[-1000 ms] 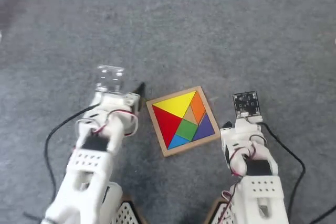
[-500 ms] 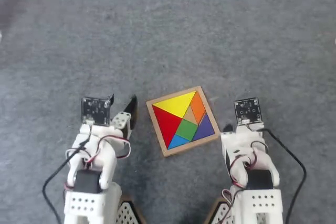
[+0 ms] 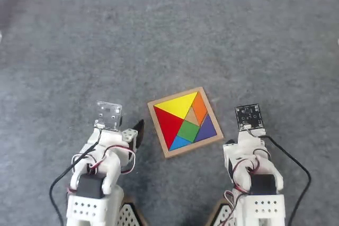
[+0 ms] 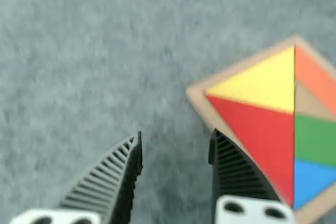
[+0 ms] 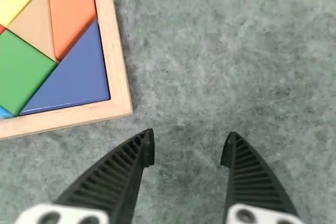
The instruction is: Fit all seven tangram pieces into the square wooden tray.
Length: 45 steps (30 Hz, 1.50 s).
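Note:
The square wooden tray [image 3: 212,118] lies on the grey carpet between the two arms, turned slightly. Yellow [image 3: 177,105], red [image 3: 169,123], orange [image 3: 199,108], tan [image 3: 191,116], green [image 3: 188,130], blue [image 3: 180,142] and purple [image 3: 207,128] pieces lie flat inside it. My left gripper [image 4: 176,150] hovers over bare carpet just beside the tray's [image 4: 195,98] left corner, open and empty. My right gripper [image 5: 190,153] hangs above carpet off the tray's [image 5: 116,66] right corner, open with nothing between its fingers.
Grey carpet [image 3: 169,41] stretches wide behind the tray. Both arm bases [image 3: 90,205] stand at the near edge, with cables looping beside them. A pale wall strip runs along the far edge.
The left arm has drawn back from beside the tray towards its base, with its open gripper now lower and nearer. The right arm has pulled back slightly. The tray has not moved.

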Each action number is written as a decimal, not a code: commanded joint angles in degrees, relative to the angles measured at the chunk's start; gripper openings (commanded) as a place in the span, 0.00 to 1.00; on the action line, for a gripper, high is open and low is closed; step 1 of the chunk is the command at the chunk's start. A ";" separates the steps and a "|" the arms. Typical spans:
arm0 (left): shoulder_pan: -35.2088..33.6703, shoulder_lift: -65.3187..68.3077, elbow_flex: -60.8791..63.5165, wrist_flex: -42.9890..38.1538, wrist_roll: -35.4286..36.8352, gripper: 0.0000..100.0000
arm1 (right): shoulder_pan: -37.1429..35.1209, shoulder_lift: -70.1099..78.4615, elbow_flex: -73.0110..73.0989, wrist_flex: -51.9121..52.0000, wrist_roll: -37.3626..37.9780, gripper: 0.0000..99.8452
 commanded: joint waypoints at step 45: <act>0.18 -0.62 -0.57 10.37 0.70 0.20 | 0.48 -0.84 0.70 0.66 0.79 0.21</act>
